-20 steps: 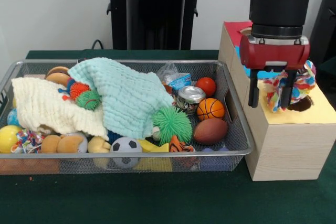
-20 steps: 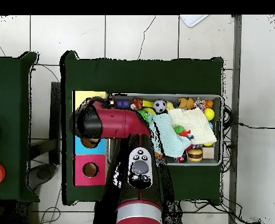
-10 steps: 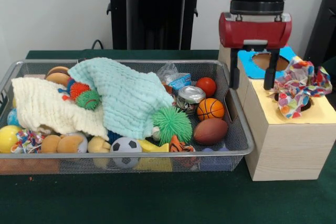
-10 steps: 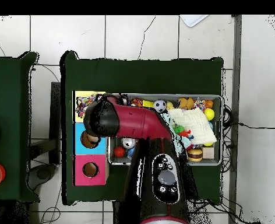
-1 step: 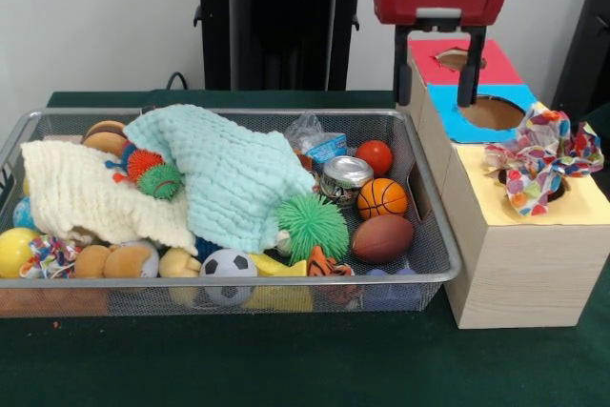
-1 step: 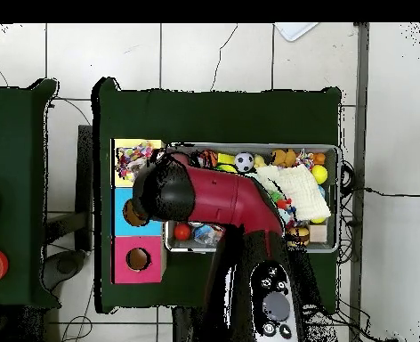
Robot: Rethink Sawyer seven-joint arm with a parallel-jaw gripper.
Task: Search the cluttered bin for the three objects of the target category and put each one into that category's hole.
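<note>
Two black fingers hang spread apart and empty from the red gripper (image 5: 433, 69) at the upper right of the front frame, above the far end of the wooden box (image 5: 515, 264), one finger over its left edge and the other between the red panel (image 5: 457, 59) and the blue panel (image 5: 481, 107). The multicoloured cloth scrap (image 5: 540, 161) lies crumpled on the yellow panel (image 5: 572, 202) at the right of the frame, draped over that panel's hole and partly sunk into it, well apart from the fingers. In the overhead frame the same scrap (image 6: 135, 158) sits on the yellow square at the upper left of the box, while the arm's black end covers only the right part of the blue square. Left of the box in the front frame, the wire mesh bin (image 5: 434, 235) rests on the green counter (image 5: 286, 359), just beside the box. Inside the bin a pale green blanket (image 5: 224, 173) overlaps a cream blanket (image 5: 81, 193). Toward the right end lie a small basketball (image 5: 382, 197), a brown football (image 5: 382, 238), a red ball (image 5: 375, 156), a tin can (image 5: 343, 178) and a spiky green ball (image 5: 313, 226). A soccer ball (image 5: 228, 272) rests against the front wall, and a yellow ball (image 5: 14, 250) sits at the left end.
</note>
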